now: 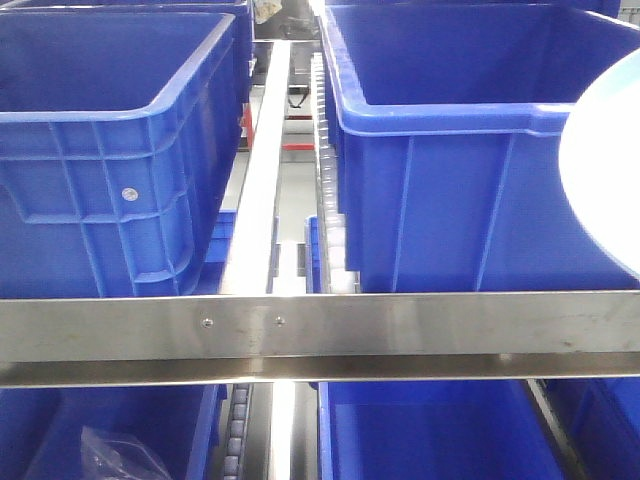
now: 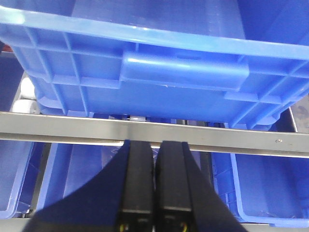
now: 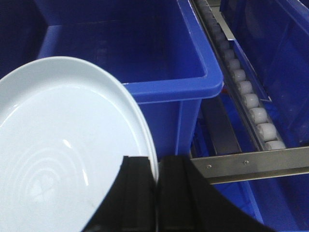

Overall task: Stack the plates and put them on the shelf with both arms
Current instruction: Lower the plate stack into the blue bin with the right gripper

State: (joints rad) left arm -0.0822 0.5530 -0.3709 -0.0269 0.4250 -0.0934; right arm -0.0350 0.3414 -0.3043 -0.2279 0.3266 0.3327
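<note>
In the right wrist view, the right pincer (image 3: 156, 186) is seen nearest the camera, its two black fingers clenched on the rim of the plates (image 3: 63, 154), which are held tilted, with the glossy pale face spread out to the left of the fingers. Two rim edges are seen close together near the fingers, so the plates seem to be stacked, though this cannot be told for certain. Behind the plates a blue crate (image 3: 159, 63) is seen standing on the shelf (image 3: 251, 164), with a roller track (image 3: 246, 92) running away beside it on the right. In the left wrist view, the left pincer (image 2: 155, 183) is seen pressed together with nothing between its fingers, pointed slanting down towards a steel rail of the shelf, behind which a second blue crate (image 2: 159, 72) is seen resting on the tier above. In the front view, the long front rail is seen across the lower part of the picture, two crates are seen standing behind it, and an edge of the plates is seen at the far right, in front of the right-hand crate.
</note>
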